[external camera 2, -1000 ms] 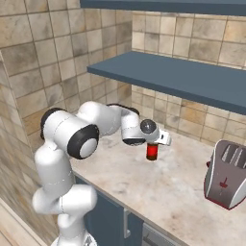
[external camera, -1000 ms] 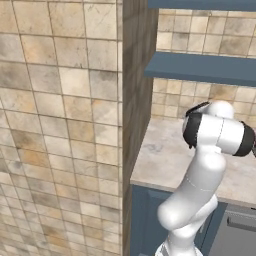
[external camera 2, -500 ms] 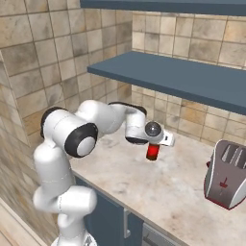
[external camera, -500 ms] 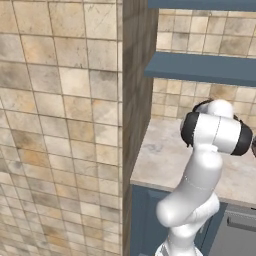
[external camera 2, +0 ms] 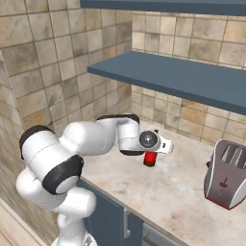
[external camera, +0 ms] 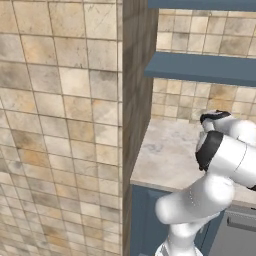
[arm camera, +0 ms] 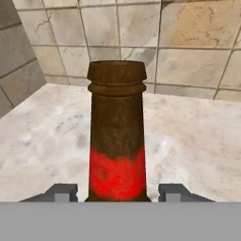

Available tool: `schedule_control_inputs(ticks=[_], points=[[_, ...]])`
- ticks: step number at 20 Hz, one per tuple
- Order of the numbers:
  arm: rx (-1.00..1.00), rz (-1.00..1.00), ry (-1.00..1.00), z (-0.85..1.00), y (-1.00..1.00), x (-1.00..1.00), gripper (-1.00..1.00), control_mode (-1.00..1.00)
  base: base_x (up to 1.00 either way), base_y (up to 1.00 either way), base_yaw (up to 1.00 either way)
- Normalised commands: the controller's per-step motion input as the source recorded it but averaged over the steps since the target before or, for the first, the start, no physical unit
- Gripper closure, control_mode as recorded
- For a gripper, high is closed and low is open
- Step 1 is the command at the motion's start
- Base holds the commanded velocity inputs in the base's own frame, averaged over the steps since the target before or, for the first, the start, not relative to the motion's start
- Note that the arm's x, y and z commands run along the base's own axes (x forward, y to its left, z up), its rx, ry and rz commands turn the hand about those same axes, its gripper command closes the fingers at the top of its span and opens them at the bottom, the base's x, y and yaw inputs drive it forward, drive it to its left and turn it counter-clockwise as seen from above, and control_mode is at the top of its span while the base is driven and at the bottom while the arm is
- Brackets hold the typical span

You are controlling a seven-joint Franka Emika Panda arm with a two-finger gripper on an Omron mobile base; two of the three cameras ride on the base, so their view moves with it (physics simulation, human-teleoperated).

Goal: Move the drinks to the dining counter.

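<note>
In the hand view a small brown beer bottle (arm camera: 117,141) is at centre frame, its red label low on the body, rising between the two dark fingertips (arm camera: 62,191) that show at the bottom left and right. The hand (arm camera: 117,193) has a tip on either side of the bottle; whether the tips touch the glass I cannot tell, since the lower part is cut off. The bottle is tilted above the pale marble tabletop (arm camera: 197,141), near the tiled wall (arm camera: 188,42) across the top of the frame. In the right base view the hand (external camera 2: 154,149) sits at centre frame over the bottle (external camera 2: 150,159), only its red label peeking out below. A grey toaster (external camera 2: 226,174) stands well apart at the right edge, under a blue shelf (external camera 2: 182,77).
</note>
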Motion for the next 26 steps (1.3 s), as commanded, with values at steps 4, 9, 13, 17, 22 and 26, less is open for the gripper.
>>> schedule_control_inputs(ticks=[4,9,13,17,22,26], points=[[0.00,0.02,-0.09,0.91,0.14,-0.69,1.00,-1.00,0.00,0.00,0.00],[0.00,0.02,-0.10,0.84,0.12,-0.81,1.00,-1.00,0.00,0.00,0.00],[-0.03,0.00,-0.04,0.94,0.14,-0.75,1.00,-1.00,0.00,0.00,0.00],[-0.04,0.00,-0.06,0.64,0.24,-0.63,1.00,-1.00,0.00,0.00,0.00],[-0.02,0.01,-0.07,0.24,0.42,-0.63,1.00,-1.00,0.00,0.00,0.00],[-0.02,0.00,-0.08,0.49,0.21,-0.62,1.00,-1.00,0.00,0.00,0.00]])
